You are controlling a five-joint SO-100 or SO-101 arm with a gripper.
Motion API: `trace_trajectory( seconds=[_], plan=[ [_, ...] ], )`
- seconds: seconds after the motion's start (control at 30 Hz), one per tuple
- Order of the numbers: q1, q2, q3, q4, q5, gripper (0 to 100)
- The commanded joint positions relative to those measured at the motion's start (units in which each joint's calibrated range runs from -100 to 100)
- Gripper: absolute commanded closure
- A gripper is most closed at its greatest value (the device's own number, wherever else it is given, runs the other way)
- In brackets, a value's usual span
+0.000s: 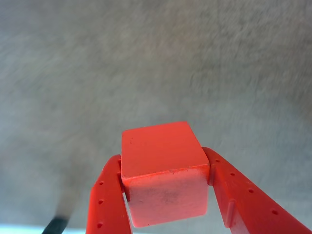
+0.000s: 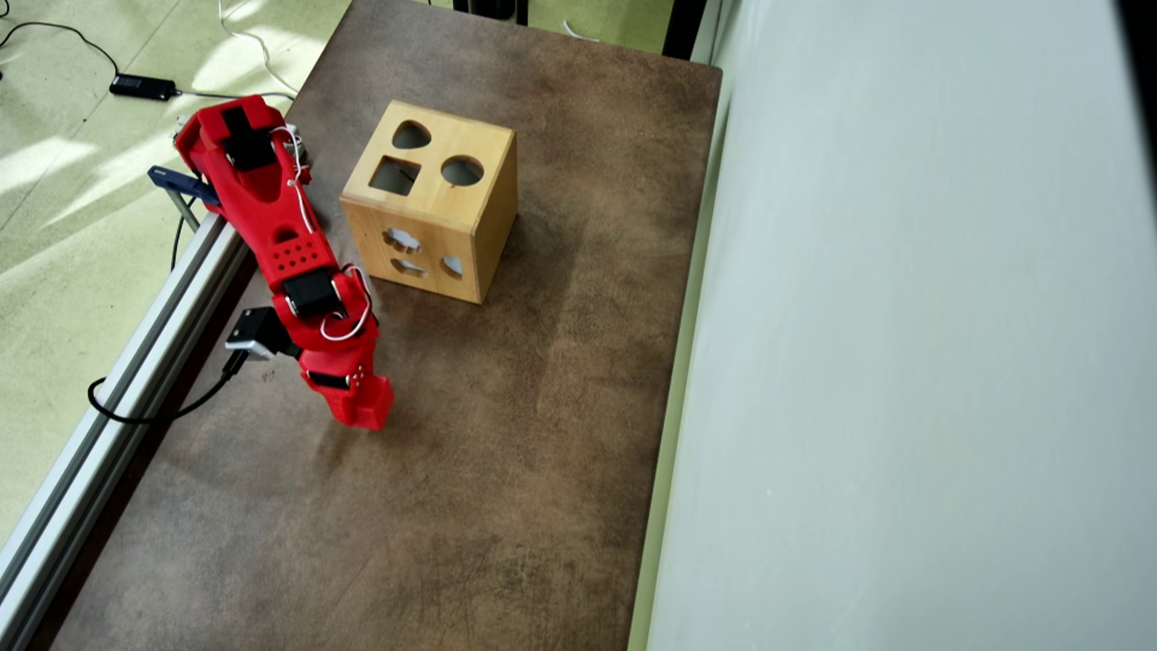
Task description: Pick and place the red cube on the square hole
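Observation:
In the wrist view the red cube is clamped between my two red fingers, which press on its left and right sides. My gripper is shut on it, and the blurred brown mat lies behind. In the overhead view my gripper hangs over the mat, below and left of the light wooden box. There the cube cannot be told apart from the red fingers. The square hole is a dark cutout in the box's top face, at its left side, well apart from my gripper.
The box top also has a round hole and a rounded heart-like hole. An aluminium rail runs along the mat's left edge, with a black cable. A pale wall borders the right side.

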Motion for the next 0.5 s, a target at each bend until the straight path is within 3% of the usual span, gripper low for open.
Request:
trace_trajectory(
  seconds=[0.0, 0.47],
  plan=[
    [-0.05, -9.83, -1.2, 0.02, 0.39, 98],
    [0.02, -30.89, -1.29, 14.09, -0.1, 98]
  ],
)
